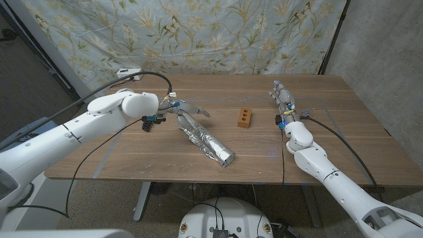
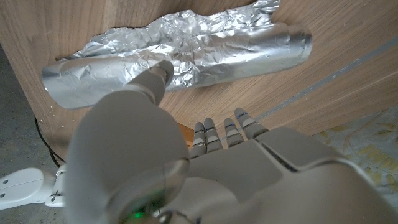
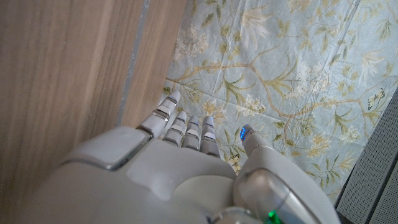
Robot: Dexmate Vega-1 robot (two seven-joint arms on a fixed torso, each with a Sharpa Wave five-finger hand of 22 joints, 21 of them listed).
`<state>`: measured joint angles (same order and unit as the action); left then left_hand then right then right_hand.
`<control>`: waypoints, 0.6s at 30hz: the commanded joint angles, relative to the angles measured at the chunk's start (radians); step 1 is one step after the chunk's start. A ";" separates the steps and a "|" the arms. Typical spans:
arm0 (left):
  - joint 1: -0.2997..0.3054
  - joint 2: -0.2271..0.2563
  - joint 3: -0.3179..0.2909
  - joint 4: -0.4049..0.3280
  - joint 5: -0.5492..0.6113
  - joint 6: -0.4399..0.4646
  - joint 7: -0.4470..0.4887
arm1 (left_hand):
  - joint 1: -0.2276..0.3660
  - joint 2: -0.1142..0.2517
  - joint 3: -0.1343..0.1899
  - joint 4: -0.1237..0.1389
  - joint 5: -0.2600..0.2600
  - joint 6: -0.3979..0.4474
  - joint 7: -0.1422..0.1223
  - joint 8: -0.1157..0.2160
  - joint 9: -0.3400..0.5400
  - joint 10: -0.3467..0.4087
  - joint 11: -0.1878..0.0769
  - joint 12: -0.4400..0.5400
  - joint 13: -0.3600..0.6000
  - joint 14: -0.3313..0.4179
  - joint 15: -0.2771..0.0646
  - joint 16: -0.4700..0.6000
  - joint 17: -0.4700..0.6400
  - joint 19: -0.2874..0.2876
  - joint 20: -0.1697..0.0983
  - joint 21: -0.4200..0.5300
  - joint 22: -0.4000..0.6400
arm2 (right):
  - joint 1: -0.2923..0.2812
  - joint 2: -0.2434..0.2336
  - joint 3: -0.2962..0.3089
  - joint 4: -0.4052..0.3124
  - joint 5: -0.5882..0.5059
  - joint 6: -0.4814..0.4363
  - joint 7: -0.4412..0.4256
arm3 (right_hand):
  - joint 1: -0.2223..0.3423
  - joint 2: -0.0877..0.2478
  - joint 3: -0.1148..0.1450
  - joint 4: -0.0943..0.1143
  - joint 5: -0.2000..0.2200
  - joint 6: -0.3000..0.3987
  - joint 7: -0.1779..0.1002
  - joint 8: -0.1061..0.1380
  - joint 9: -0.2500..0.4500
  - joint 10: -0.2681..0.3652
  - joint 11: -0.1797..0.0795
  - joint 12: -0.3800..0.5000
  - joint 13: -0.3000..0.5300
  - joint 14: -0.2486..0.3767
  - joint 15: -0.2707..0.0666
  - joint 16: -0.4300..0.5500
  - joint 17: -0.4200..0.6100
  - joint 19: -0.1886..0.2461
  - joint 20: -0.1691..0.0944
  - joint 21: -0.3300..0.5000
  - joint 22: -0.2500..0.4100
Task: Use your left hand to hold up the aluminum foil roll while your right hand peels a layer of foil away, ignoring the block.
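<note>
The aluminum foil roll (image 1: pixel 207 141) is seen lying on the wooden surface (image 1: pixel 344 142) at centre frame in the head view, set diagonally from upper left to lower right, with crumpled loose foil along its upper part. The left hand (image 1: pixel 184 109) is positioned at the roll's upper-left end, fingers spread above the foil. In the left wrist view the thumb (image 2: pixel 154 78) is seen reaching to the crinkled foil (image 2: pixel 186 53); actual contact cannot be told. The other fingers (image 2: pixel 224 132) are held apart and clear of the roll, so nothing is recorded as grasped by this hand.

The block (image 1: pixel 245 118), small and orange-brown with 3 holes on its top face, is noted just right of centre, apart from the roll and between the 2 hands.

The right hand (image 1: pixel 283 98) is seen at the upper right of the head view, well apart from roll and block, fingers extended toward the far edge. In the right wrist view the right hand (image 3: pixel 186 155) is seen with fingers straight, slightly apart and empty, beside the surface edge, with a floral cloth backdrop (image 3: pixel 292 74) beyond.
</note>
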<state>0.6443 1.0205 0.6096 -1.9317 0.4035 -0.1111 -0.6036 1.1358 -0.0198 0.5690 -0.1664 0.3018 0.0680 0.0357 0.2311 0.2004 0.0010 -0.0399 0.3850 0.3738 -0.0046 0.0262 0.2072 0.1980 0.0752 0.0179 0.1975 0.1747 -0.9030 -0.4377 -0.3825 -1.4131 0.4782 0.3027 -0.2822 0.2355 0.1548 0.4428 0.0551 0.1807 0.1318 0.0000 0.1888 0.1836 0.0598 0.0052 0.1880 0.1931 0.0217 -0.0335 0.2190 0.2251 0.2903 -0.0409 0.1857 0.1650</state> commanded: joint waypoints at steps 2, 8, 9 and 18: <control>-0.029 -0.037 0.030 0.018 0.016 -0.020 -0.046 | 0.016 0.009 -0.008 0.002 -0.007 0.021 -0.001 0.012 0.005 0.015 -0.004 0.018 0.012 0.011 0.004 0.006 0.008 0.011 0.001 0.005 0.003 | -0.006 -0.004 0.004 -0.001 -0.001 -0.003 -0.011 | 0.012 0.020 0.004 -0.001 0.004 -0.004 -0.001 -0.001 0.003 -0.003 0.000 0.002 0.003 -0.007 -0.012 0.000 0.005 -0.009 -0.058 0.001 0.003; -0.027 -0.036 0.034 0.011 0.021 -0.012 -0.059 | 0.020 0.014 -0.015 0.003 -0.010 0.029 -0.003 0.014 0.008 0.021 -0.003 0.029 0.021 0.021 0.000 0.009 0.010 0.016 0.002 0.007 0.003 | -0.010 -0.010 0.005 -0.009 -0.006 -0.014 -0.020 | 0.012 0.020 0.004 -0.001 0.004 -0.005 -0.002 -0.001 0.003 -0.004 0.001 0.002 0.003 -0.007 -0.012 0.000 0.005 -0.010 -0.058 0.001 0.003; -0.027 -0.036 0.035 0.008 0.023 -0.007 -0.063 | 0.020 0.015 -0.017 0.003 -0.011 0.029 -0.003 0.013 0.008 0.019 -0.003 0.030 0.023 0.021 0.001 0.009 0.011 0.016 0.003 0.007 0.003 | -0.010 -0.010 0.005 -0.009 -0.006 -0.014 -0.021 | 0.012 0.020 0.003 -0.001 0.004 -0.005 -0.001 -0.001 0.003 -0.004 0.001 0.002 0.003 -0.008 -0.012 0.000 0.005 -0.010 -0.058 0.001 0.003; -0.008 -0.027 0.032 -0.024 0.040 -0.001 -0.063 | 0.025 0.021 -0.026 0.005 -0.014 0.033 0.003 0.013 0.011 0.019 -0.001 0.042 0.034 0.027 0.004 0.011 0.014 0.016 0.005 0.006 0.004 | -0.013 -0.012 0.005 -0.012 -0.008 -0.020 -0.025 | 0.012 0.020 0.003 -0.001 0.003 -0.006 -0.001 -0.001 0.003 -0.006 0.000 0.002 0.003 -0.008 -0.012 0.000 0.005 -0.011 -0.058 0.001 0.003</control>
<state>0.6227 0.9903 0.6401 -1.9320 0.4306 -0.1196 -0.6573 1.1531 -0.0025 0.5485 -0.1626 0.2889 0.0950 0.0377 0.2425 0.2072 0.0146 -0.0429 0.4201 0.4015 0.0147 0.0285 0.2109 0.2072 0.0806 0.0234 0.1975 0.1746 -0.9113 -0.4458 -0.3784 -1.4194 0.4733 0.2905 -0.3010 0.2355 0.1549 0.4429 0.0552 0.1807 0.1319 0.0000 0.1888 0.1836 0.0598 0.0051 0.1880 0.1931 0.0217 -0.0335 0.2190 0.2251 0.2793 -0.0411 0.1857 0.1650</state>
